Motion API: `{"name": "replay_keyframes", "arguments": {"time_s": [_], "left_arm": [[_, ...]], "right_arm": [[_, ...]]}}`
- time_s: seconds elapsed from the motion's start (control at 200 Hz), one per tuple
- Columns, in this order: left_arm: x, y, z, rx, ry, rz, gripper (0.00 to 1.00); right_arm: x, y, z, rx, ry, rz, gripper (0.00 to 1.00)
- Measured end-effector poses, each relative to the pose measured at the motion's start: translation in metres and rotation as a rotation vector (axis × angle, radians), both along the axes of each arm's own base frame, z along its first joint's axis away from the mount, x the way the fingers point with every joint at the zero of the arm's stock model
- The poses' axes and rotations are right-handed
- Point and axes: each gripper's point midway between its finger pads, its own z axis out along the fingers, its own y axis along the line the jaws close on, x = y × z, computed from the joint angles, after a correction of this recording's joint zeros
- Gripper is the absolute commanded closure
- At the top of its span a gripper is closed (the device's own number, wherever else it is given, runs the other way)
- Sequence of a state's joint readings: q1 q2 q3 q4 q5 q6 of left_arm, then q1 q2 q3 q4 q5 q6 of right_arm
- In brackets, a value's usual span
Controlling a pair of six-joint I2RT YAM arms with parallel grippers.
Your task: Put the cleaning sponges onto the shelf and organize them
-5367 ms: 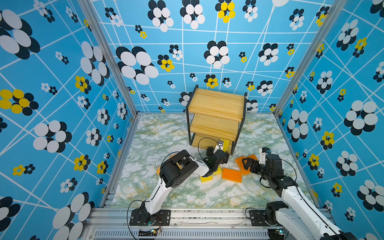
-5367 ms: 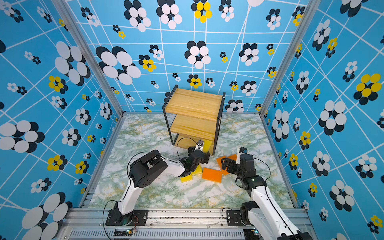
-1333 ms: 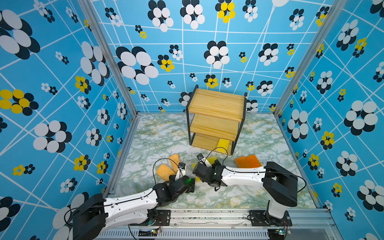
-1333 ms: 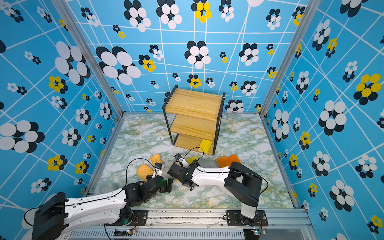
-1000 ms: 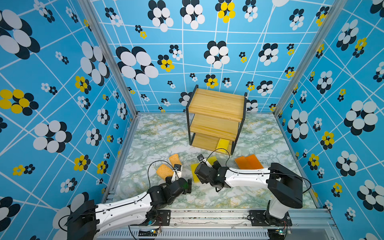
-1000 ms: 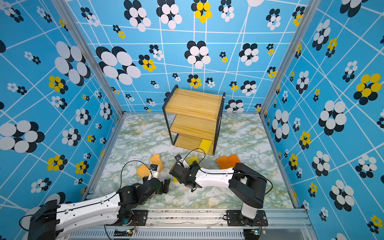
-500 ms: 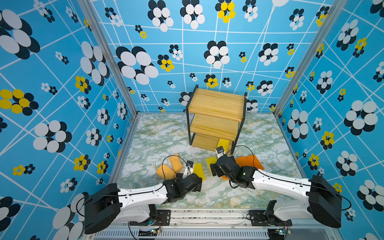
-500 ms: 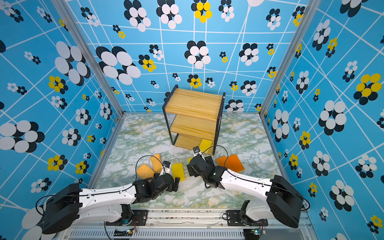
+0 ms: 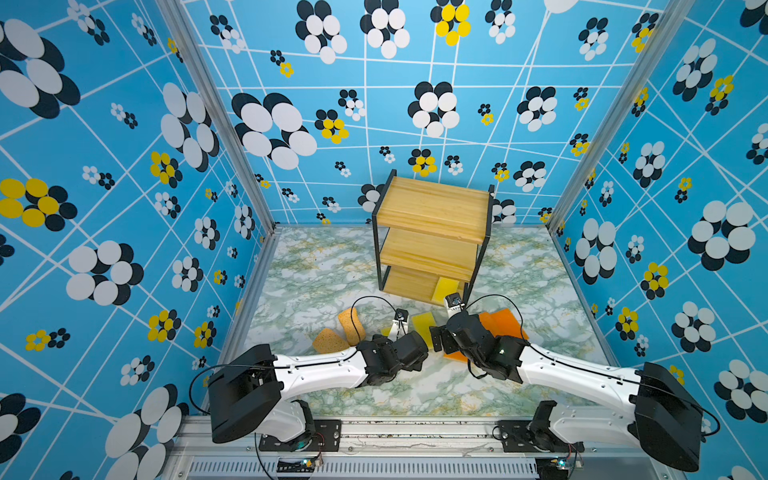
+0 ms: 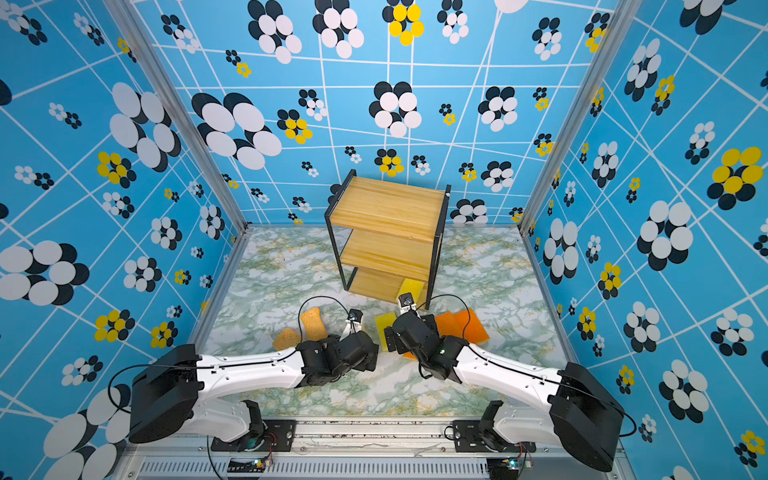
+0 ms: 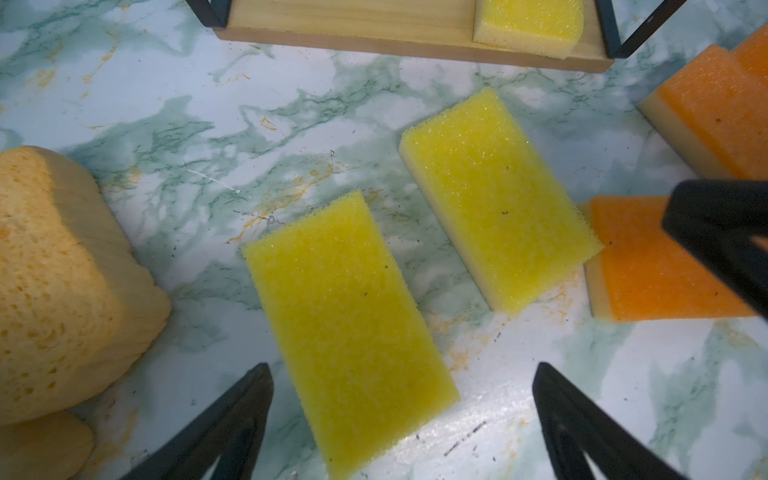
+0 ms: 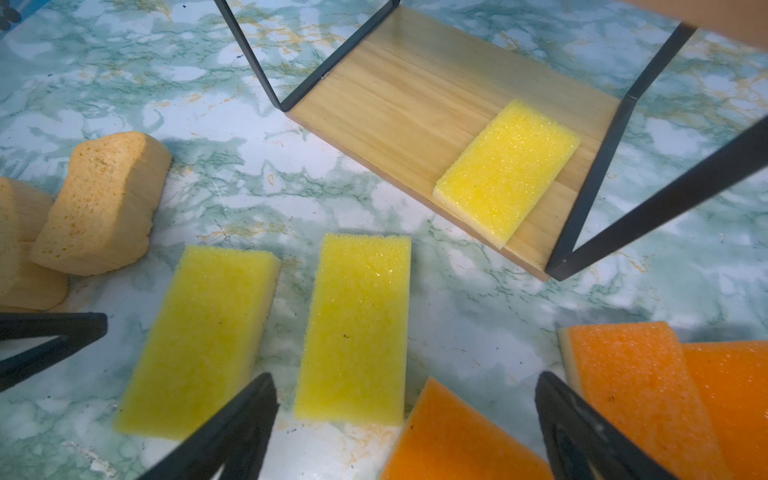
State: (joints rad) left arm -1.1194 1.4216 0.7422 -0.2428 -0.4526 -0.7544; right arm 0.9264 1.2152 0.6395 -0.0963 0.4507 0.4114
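The shelf (image 9: 432, 216) stands at the back, a yellow sponge (image 12: 507, 170) lying flat on the right of its bottom board. Two more yellow sponges (image 11: 349, 324) (image 11: 498, 199) lie side by side on the marble in front of it. Three orange sponges (image 12: 636, 386) (image 12: 735, 395) (image 12: 457, 440) lie to their right, two tan sponges (image 9: 351, 324) (image 9: 328, 340) to their left. My left gripper (image 11: 401, 368) hangs open over the near end of the left yellow sponge. My right gripper (image 12: 403, 376) hangs open over the right yellow sponge and the nearest orange one. Neither holds anything.
Blue flowered walls (image 9: 124, 208) close in the marble table (image 9: 316, 266) on three sides. A metal rail (image 9: 395, 432) runs along the front edge. The two wrists sit close together, a right finger (image 11: 715, 232) showing in the left wrist view.
Over the last second the left gripper moved right and toward the shelf, from beside the tan sponges to over the yellow ones. The right gripper shifted right. Both stayed open.
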Motion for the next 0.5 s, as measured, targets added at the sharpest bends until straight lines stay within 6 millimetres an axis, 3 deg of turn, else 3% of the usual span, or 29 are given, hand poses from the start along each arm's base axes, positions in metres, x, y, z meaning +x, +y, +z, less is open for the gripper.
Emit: {"name": "replay_keyframes", "arguments": {"time_s": [0.265, 0.5], "left_arm": [[-0.005, 0.012, -0.004, 0.044, 0.038, 0.035, 0.01], [0.010, -0.018, 0.026, -0.009, 0.032, 0.096, 0.01]], "right_arm": [[0.024, -0.035, 0.013, 0.041, -0.011, -0.086, 0.01], [0.021, -0.043, 0.023, 0.030, 0.026, -0.091, 0.01]]}}
